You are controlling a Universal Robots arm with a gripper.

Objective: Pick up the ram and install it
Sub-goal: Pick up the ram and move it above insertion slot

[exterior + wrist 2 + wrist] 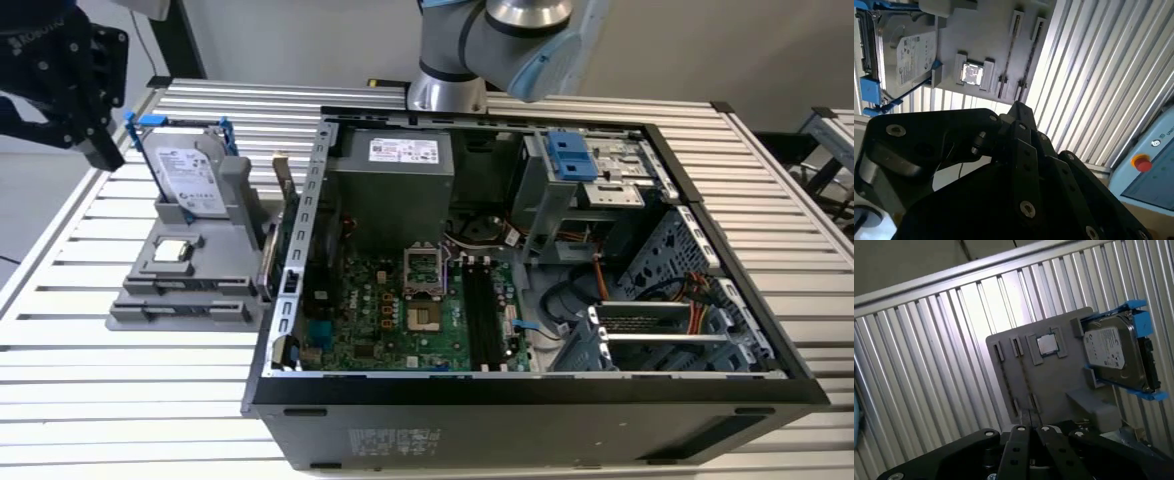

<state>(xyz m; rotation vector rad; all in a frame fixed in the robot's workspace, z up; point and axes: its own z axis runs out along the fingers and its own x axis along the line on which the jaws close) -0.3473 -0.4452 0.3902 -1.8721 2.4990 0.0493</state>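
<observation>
My fingers (96, 145) hang above the worktop (120, 380) at the exterior view's left, well apart from the case (534, 400) and touching nothing. In the first wrist view they are clenched tip to tip (1031, 429) with nothing between them. In the second wrist view they run together into one dark point (1018, 107).

Below them lies one grey holder (1064, 385). It carries one drive (1114, 352) in a blue frame at one end and one square silver processor (1046, 345) in its pocket beside that. Past the processor are two long slots side by side. In each slot stands a thin dark strip on edge, which I take for the ram (1024, 375). They also show in the second wrist view (1010, 50). I count two such sticks.

In the exterior view the holder (180, 300) sits just beside the one open case, with the drive (187, 175) upright at its far end. The green board (400, 320) lies bare inside the case.

The worktop is ribbed pale metal with long parallel slats. My arm (494, 40) rises from its far edge against a plain pale wall. A second slatted top (827, 130) shows at the exterior view's right. A pale blue box with one red button (1141, 162) sits off the worktop's edge.
</observation>
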